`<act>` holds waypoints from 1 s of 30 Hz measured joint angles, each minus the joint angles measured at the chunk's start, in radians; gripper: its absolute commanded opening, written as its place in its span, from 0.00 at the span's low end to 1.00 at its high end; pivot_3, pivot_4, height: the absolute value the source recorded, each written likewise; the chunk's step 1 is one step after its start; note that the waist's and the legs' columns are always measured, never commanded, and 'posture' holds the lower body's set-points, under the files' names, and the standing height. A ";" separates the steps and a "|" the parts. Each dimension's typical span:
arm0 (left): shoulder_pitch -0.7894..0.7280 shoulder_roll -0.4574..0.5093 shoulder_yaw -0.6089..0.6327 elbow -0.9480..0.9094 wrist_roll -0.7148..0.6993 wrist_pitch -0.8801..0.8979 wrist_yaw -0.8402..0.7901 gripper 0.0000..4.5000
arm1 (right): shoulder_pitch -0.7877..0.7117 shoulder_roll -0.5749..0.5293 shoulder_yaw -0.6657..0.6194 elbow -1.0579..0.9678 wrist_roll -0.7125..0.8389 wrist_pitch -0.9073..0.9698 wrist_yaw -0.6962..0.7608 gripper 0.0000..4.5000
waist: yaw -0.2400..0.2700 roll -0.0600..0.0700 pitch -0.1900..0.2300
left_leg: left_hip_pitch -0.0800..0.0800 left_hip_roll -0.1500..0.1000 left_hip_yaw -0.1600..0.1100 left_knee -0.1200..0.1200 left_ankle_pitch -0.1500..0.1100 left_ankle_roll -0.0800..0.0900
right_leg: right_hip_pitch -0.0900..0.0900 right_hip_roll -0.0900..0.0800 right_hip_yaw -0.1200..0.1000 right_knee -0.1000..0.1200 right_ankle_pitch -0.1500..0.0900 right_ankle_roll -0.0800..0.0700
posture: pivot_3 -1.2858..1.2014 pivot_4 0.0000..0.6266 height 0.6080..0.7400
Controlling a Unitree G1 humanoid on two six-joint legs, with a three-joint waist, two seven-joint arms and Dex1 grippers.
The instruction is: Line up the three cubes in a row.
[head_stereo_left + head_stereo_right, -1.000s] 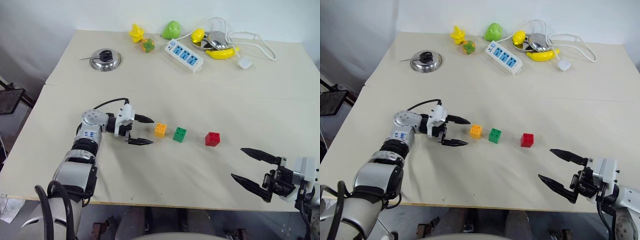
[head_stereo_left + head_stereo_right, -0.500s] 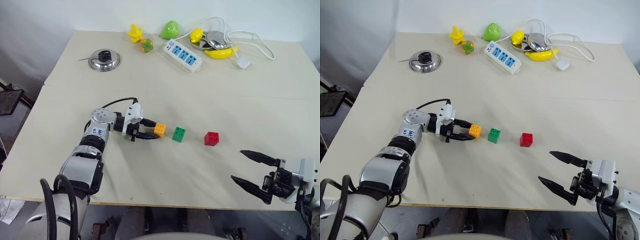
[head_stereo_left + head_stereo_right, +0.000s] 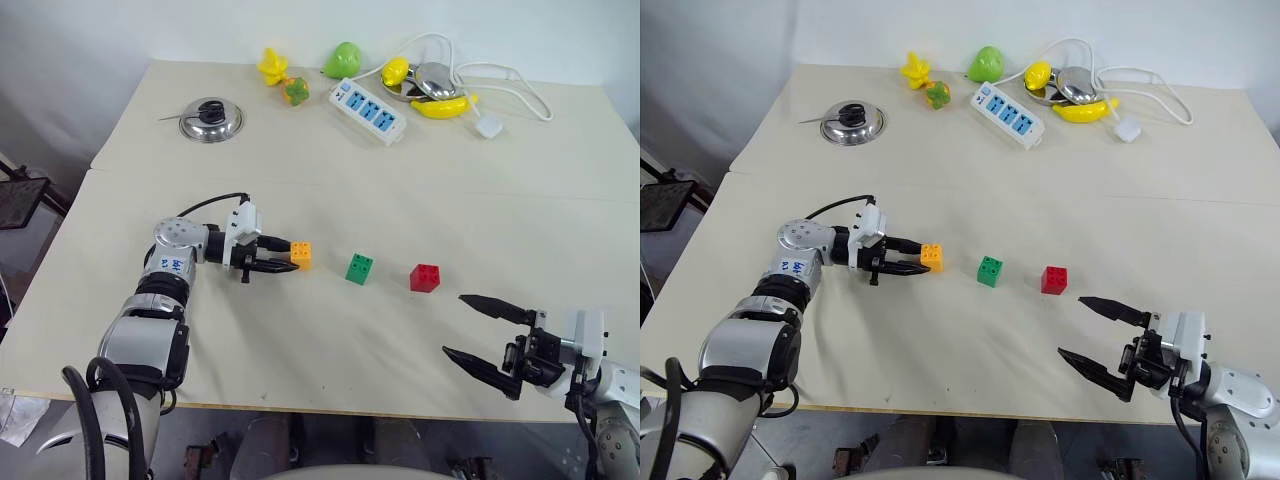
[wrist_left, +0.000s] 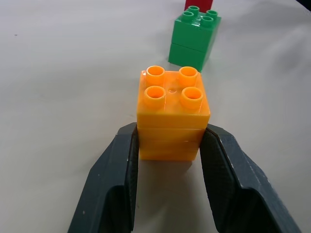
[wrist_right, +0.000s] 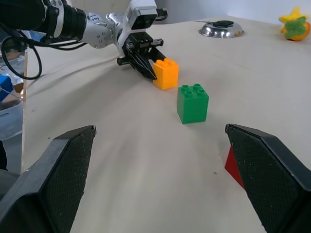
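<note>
Three studded cubes sit on the cream table (image 3: 330, 345): an orange-yellow cube (image 3: 300, 254), a green cube (image 3: 359, 268) and a red cube (image 3: 425, 277). The orange one stands about as far from the green as the green does from the red. My left gripper (image 3: 288, 257) reaches in from the left, shut on the orange cube's lower half; the left wrist view shows both fingers (image 4: 119, 179) pressed against the orange cube (image 4: 172, 114), with the green cube (image 4: 194, 39) beyond. My right gripper (image 3: 455, 325) hovers open near the front right edge, empty, below and right of the red cube.
At the far end lie a metal pot lid (image 3: 210, 119), a white power strip (image 3: 368, 107) with its cable, a metal bowl (image 3: 435, 78) and toy fruits, among them a banana (image 3: 443, 107). A seam crosses the table behind the cubes.
My left gripper closed on the orange cube and pulled it a little to the left, widening its gap to the green cube. The right gripper stayed open.
</note>
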 measured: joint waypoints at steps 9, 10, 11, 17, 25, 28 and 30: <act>0.007 0.008 -0.003 -0.003 0.003 -0.004 -0.001 0.32 | -0.023 0.000 0.002 0.006 -0.005 0.000 0.010 1.00 | -0.002 0.000 0.000 | 0.000 0.000 0.000 0.000 0.000 0.000 | 0.000 0.000 0.000 0.001 0.000 0.000 | 0.52 0.24 1.00; 0.007 0.009 -0.003 -0.004 0.003 -0.004 0.000 0.32 | -0.023 0.000 0.002 0.006 -0.006 0.000 0.010 1.00 | -0.002 0.000 0.000 | 0.000 0.000 0.000 0.000 0.000 0.000 | 0.000 0.000 0.000 0.001 0.000 0.000 | 0.52 0.24 1.00; 0.008 0.012 -0.003 -0.004 0.003 -0.005 0.002 0.32 | -0.023 0.000 0.004 0.008 -0.007 0.000 0.011 1.00 | -0.004 0.000 0.000 | 0.001 0.000 0.000 0.000 0.000 0.000 | 0.000 0.000 0.000 0.001 0.000 0.000 | 0.52 0.24 1.00; 0.011 0.029 -0.004 -0.004 0.003 0.009 -0.002 0.54 | -0.028 0.000 0.011 0.028 -0.010 -0.001 0.013 1.00 | -0.009 0.000 0.000 | 0.001 0.001 0.001 0.001 0.000 0.000 | 0.000 0.000 0.001 0.002 0.000 0.000 | 0.52 0.24 1.00; 0.069 0.094 0.025 -0.111 -0.065 0.059 -0.040 0.99 | -0.042 -0.001 0.011 0.042 -0.015 -0.002 0.024 1.00 | -0.013 0.000 0.000 | 0.001 0.001 0.000 0.001 0.000 0.000 | 0.000 0.000 0.001 0.002 0.000 0.000 | 0.52 0.24 1.00; 0.134 0.170 0.043 -0.236 -0.150 0.120 -0.040 0.99 | -0.048 -0.015 -0.001 0.049 -0.007 -0.001 0.036 1.00 | -0.018 0.000 0.000 | 0.001 0.001 0.000 0.001 0.000 0.000 | 0.000 -0.001 0.001 0.002 0.000 0.000 | 0.52 0.24 1.00; 0.238 0.225 0.075 -0.382 -0.215 0.194 -0.040 0.99 | -0.057 -0.025 -0.030 0.063 0.006 -0.001 0.045 1.00 | -0.027 0.000 0.000 | 0.001 0.001 0.000 0.001 0.000 -0.001 | 0.000 -0.001 0.002 0.002 0.000 0.000 | 0.52 0.24 1.00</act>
